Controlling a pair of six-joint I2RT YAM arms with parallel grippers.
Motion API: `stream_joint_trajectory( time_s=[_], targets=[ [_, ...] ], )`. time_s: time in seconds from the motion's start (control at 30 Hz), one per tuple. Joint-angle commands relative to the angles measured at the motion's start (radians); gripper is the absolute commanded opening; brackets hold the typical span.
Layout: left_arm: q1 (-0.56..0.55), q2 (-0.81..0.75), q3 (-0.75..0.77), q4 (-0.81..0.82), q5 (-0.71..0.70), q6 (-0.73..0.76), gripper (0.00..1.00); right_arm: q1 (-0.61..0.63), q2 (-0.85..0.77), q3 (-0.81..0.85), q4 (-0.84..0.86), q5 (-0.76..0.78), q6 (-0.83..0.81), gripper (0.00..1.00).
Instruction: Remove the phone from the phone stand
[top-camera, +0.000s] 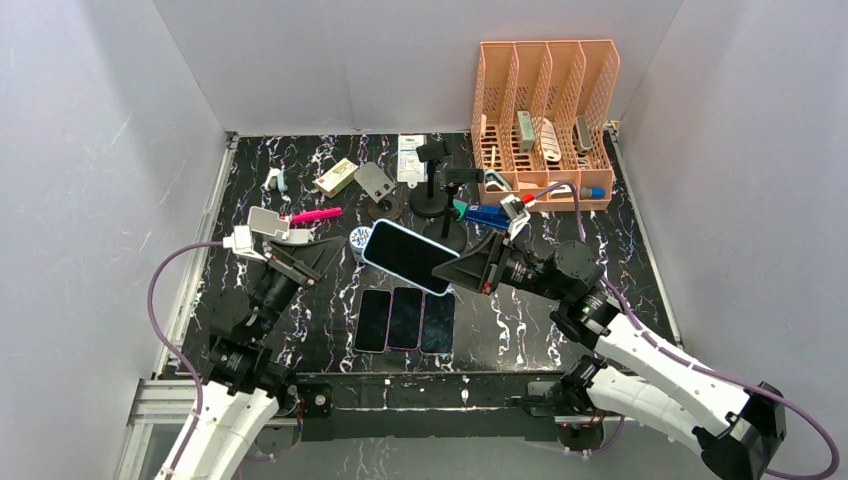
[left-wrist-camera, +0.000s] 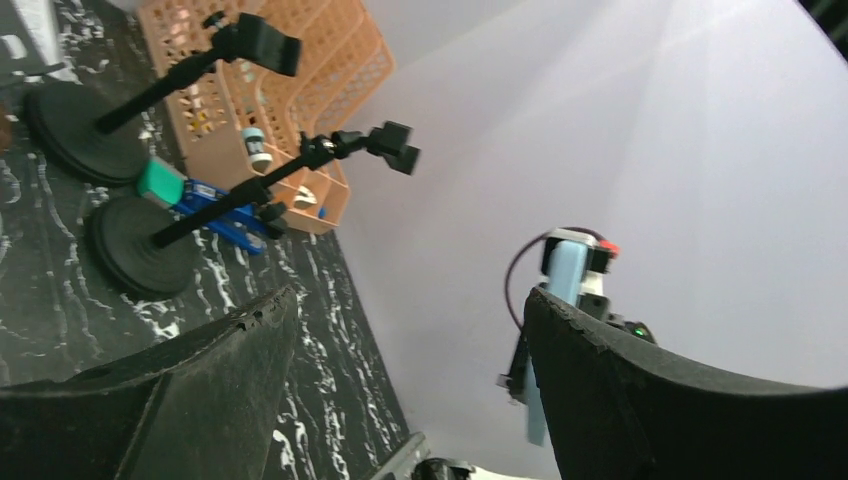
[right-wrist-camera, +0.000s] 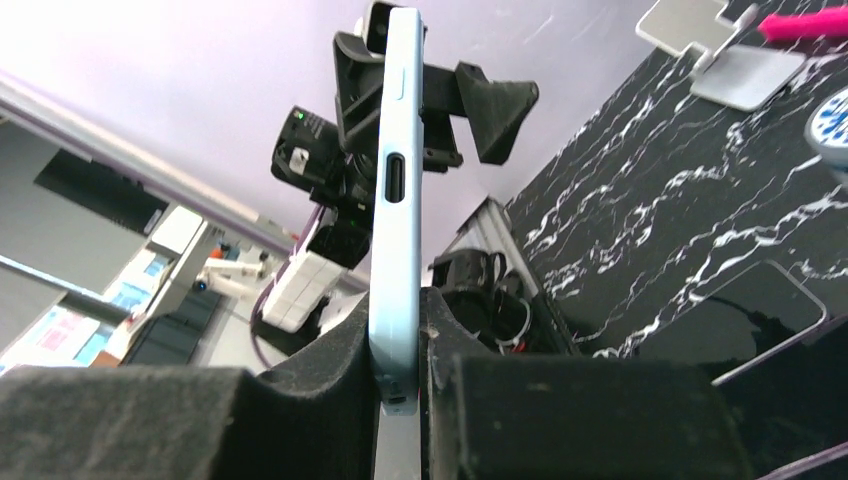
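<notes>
My right hand (top-camera: 452, 270) is clamped on the pale blue phone (top-camera: 405, 256), gripping it by one short end. On the right wrist camera I see the phone edge-on (right-wrist-camera: 395, 200), standing up from between the two black fingers (right-wrist-camera: 310, 395), which press on its front and back faces. The phone is up in the air over the middle of the table (top-camera: 620, 270), screen facing up and tilted. It is on the near side of the two black phone stands (top-camera: 432, 205), touching neither as far as I can tell. The overhead view makes its height hard to judge.

My left hand (top-camera: 303, 256) is spread wide with nothing between its fingers (left-wrist-camera: 200, 390). It sits just left of the phone and points toward it. Through the gap on the left wrist camera I can see the phone's thin edge (left-wrist-camera: 566, 272) in the other hand's grip, with the round bases of the stands (left-wrist-camera: 130, 250) off to the left.

Below the lifted phone, three dark phones (top-camera: 405, 318) lie flat, side by side, on the table. An orange rack (top-camera: 545, 110) stands at the back right.
</notes>
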Motion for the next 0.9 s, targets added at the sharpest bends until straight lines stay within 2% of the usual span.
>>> stream_joint_trajectory(
  time_s=[0.0, 0.1, 0.27, 0.53, 0.87],
  targets=[
    [-0.002, 0.102, 0.018, 0.126, -0.05, 0.066, 0.8, 0.006, 0.019, 0.004, 0.233, 0.147, 0.029, 0.01],
    [0.0, 0.178, 0.019, 0.264, -0.023, 0.036, 0.8, 0.02, 0.031, -0.01, 0.28, 0.217, 0.03, 0.01],
    [-0.001, 0.231, 0.011, 0.353, 0.026, 0.0, 0.79, 0.046, 0.04, -0.06, 0.378, 0.341, 0.039, 0.01],
    [-0.003, 0.231, -0.003, 0.436, 0.093, 0.042, 0.79, 0.101, 0.163, -0.042, 0.492, 0.404, 0.074, 0.01],
    [-0.003, 0.299, -0.013, 0.543, 0.184, -0.015, 0.77, 0.155, 0.34, -0.019, 0.703, 0.426, 0.147, 0.01]
  ],
)
